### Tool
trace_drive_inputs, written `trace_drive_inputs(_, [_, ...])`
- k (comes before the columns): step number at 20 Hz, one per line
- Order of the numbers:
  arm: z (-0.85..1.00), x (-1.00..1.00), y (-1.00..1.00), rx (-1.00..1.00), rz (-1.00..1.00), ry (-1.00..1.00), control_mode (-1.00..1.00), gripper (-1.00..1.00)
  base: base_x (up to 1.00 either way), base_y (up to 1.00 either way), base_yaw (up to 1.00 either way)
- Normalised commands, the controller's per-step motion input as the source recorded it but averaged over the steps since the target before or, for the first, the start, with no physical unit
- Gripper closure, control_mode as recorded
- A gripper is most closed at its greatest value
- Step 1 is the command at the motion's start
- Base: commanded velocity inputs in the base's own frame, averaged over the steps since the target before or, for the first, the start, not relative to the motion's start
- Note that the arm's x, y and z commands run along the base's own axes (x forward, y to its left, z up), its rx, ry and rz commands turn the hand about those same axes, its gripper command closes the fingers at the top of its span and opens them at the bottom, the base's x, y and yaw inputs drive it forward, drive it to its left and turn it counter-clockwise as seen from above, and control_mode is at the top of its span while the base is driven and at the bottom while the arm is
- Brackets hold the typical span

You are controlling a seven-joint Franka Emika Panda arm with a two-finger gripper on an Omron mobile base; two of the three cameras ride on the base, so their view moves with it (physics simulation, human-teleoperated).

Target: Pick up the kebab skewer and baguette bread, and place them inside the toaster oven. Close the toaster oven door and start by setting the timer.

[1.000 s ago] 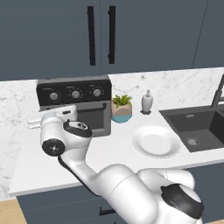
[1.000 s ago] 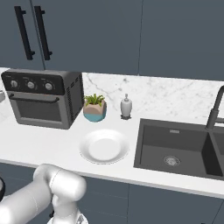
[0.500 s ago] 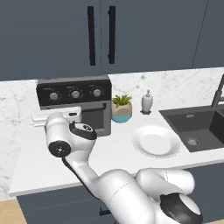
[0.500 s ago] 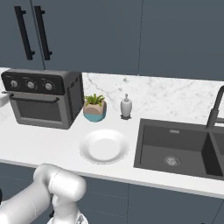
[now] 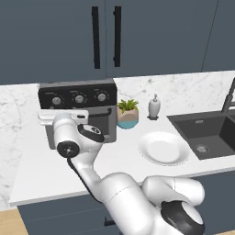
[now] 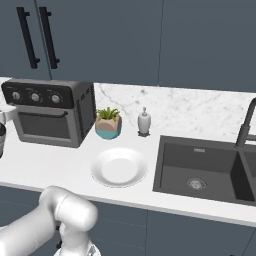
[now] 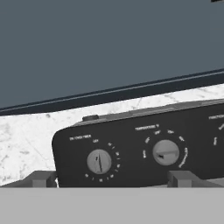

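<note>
The toaster oven [image 5: 78, 98] stands at the back left of the counter, grey with a black top panel and three silver knobs. Its door [image 6: 42, 126] is shut, the black bar handle across its top. My gripper [image 7: 111, 178] hovers close in front of the knob panel, open, with nothing between its fingertips [image 7: 41, 178]. In the hand view the left knob [image 7: 99, 161] and the middle knob [image 7: 166, 152] lie just ahead. From the left base view the hand [image 5: 63, 115] covers the oven's left front. The kebab skewer and the baguette bread are out of view.
An empty white plate [image 5: 164, 148] lies on the counter [image 5: 41, 170] right of the oven. A small potted plant [image 5: 127, 114] and a soap bottle [image 5: 154, 107] stand behind it. The dark sink [image 6: 200, 167] and its faucet [image 6: 246, 127] are at the right. Cabinets hang above.
The hand has risen a little and shifted slightly right along the oven's front, toward the knob panel. The jaws have stayed open.
</note>
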Motion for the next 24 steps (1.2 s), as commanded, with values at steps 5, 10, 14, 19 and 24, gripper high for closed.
trace_drive_inputs(5, [0.00,0.15,0.00,0.06,0.00,0.01,-1.00,-1.00,0.00,0.00,0.00])
trace_drive_inputs(10, [0.00,0.18,0.00,0.00,0.00,0.03,-1.00,-1.00,0.00,0.00,0.00])
trace_drive_inputs(14, [0.00,0.18,0.00,0.00,0.00,0.05,-1.00,-1.00,0.00,0.00,0.00])
trace_drive_inputs(19, [0.00,0.16,0.00,0.00,0.00,0.03,-1.00,-1.00,0.00,0.00,0.00])
trace_drive_inputs(24, [0.00,0.17,0.02,0.00,0.00,0.00,-1.00,-1.00,0.00,0.00,0.00])
